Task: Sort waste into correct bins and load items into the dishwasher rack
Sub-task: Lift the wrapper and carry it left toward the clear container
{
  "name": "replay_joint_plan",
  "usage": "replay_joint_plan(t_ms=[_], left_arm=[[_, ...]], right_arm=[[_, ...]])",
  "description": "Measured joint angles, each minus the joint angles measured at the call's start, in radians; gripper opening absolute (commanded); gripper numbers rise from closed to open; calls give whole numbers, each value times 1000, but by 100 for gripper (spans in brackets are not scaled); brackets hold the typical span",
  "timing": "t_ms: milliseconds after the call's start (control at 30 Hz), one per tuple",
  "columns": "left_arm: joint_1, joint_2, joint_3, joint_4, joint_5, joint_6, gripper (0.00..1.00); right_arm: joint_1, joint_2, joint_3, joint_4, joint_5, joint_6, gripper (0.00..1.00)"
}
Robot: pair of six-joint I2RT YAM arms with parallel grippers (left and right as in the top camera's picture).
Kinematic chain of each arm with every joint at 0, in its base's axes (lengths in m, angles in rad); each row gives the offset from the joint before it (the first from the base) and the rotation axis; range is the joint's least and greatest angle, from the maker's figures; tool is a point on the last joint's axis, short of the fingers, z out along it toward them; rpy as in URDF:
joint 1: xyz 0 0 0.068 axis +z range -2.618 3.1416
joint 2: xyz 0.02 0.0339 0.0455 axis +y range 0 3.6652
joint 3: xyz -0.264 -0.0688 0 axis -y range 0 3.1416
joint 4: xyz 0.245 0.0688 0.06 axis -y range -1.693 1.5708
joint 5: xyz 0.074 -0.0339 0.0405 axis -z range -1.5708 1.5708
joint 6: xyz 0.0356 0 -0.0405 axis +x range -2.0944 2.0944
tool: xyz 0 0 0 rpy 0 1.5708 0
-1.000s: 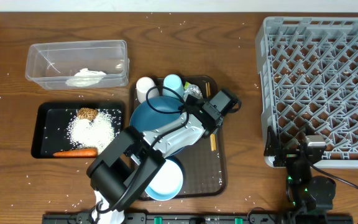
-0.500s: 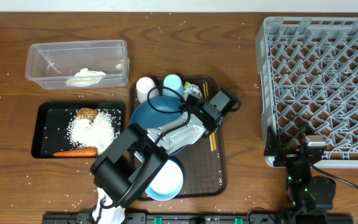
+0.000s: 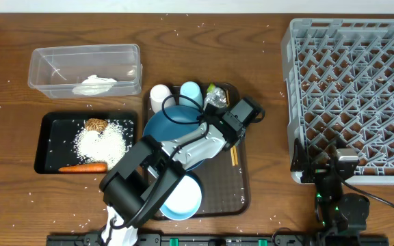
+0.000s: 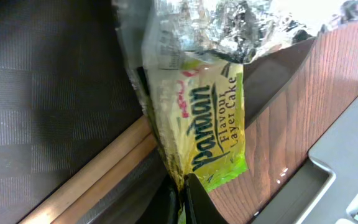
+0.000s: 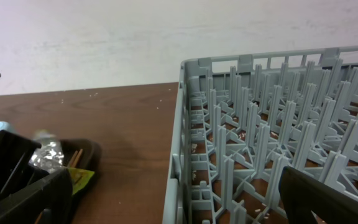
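The large grey plastic lattice dishwasher rack (image 3: pixel 351 89) stands unloaded at the right of the wooden worktop (image 3: pixel 265 55). The right end effector (image 3: pixel 322 162) is parked at its near edge, fingers apart. Over the brown serving tray (image 3: pixel 241 184), waste sorting is judged in hand: the yellow-green printed wrapper (image 4: pixel 219 118) is pinched by the closed left end effector (image 4: pixel 182 196), its far end by the crumpled foil ball (image 4: pixel 229 22). Next, it should be lifted clear and carried to the clear plastic tub (image 3: pixel 53 68).
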Motion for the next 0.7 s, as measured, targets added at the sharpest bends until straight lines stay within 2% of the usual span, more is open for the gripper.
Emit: replay_joint_plan(t_ms=[300,700], left_arm=[[-1,-31,0,-4,85,2,6],[-5,-247,0,-52,157,81,6]], right_arm=[[0,0,0,0,0,0,99],[0,0,0,0,0,0,99]])
